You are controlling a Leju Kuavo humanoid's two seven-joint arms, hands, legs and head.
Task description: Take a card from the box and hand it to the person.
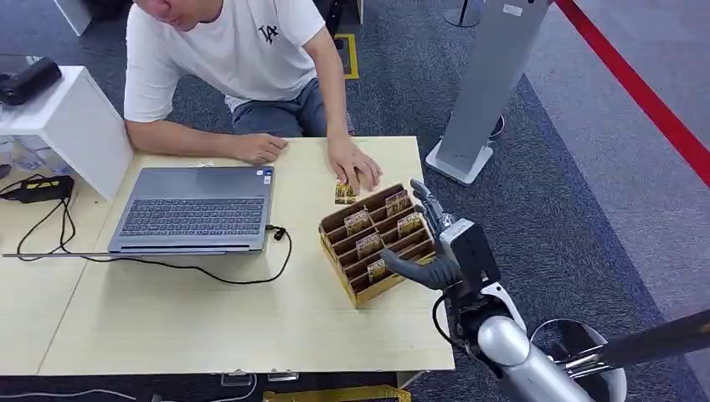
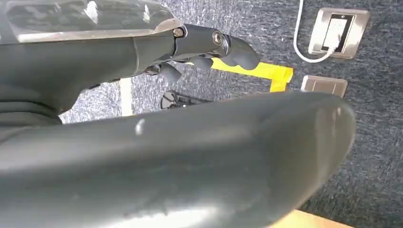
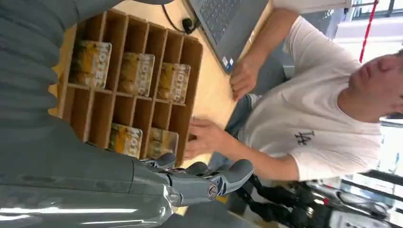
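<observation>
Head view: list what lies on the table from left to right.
Cable → laptop → card box → right robot hand, at the box's right side.

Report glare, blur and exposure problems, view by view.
Head view: evenly lit, sharp, box clear. Left wrist view: close left hand and dark cover soft, with bright glare streaks. Right wrist view: cards slightly soft, background behind the person overexposed.
</observation>
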